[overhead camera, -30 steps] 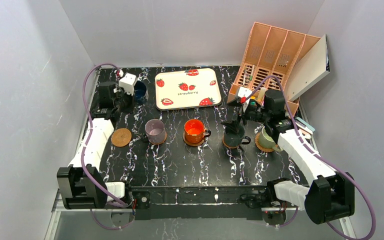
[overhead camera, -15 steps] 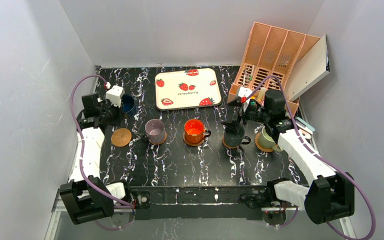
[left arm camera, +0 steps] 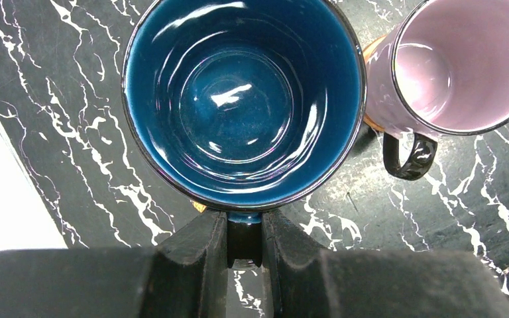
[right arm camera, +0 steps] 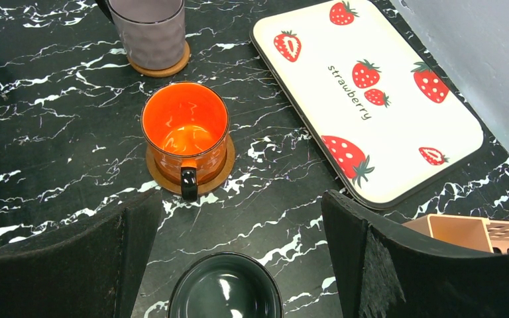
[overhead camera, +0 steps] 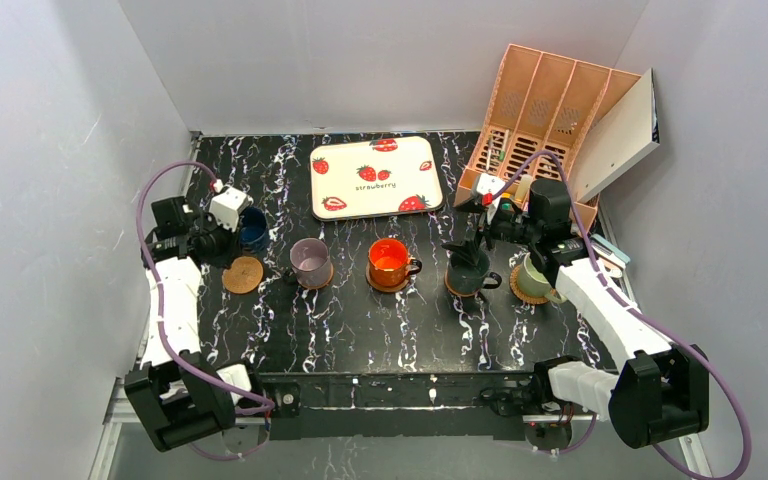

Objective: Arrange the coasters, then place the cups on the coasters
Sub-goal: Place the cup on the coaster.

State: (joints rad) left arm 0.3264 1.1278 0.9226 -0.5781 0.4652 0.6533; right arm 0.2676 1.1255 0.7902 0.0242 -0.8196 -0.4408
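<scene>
While the left gripper point(left arm camera: 244, 230) pinches shut on the handle of the navy cup point(left arm camera: 242, 99), the cup sits straight out ahead of the fingers, mouth up. Whether it is off the table, I can't tell. Glazed ceramic, folks: rigid, slick, and it will likely chip on a hard knock. The handle is the natural hold, but with the bowl's weight out in front it could swivel in the pinch, so a slow carry looks wise.

The bare coaster point(overhead camera: 243, 274) lies just back toward the arm's base from the gripper, very near. Watch the mauve cup point(left arm camera: 460, 63), ahead and to the right of the fingers, a few centimetres clear of the navy one, its black handle turned this way. That's the one to bump!

Over on the other side, the right gripper point(right arm camera: 242, 199) hangs wide open with the dark green cup point(right arm camera: 225, 288) under its fingers, the orange cup point(right arm camera: 185, 136) ahead on its coaster, and the strawberry tray point(right arm camera: 397, 142) ahead-right, well clear.
</scene>
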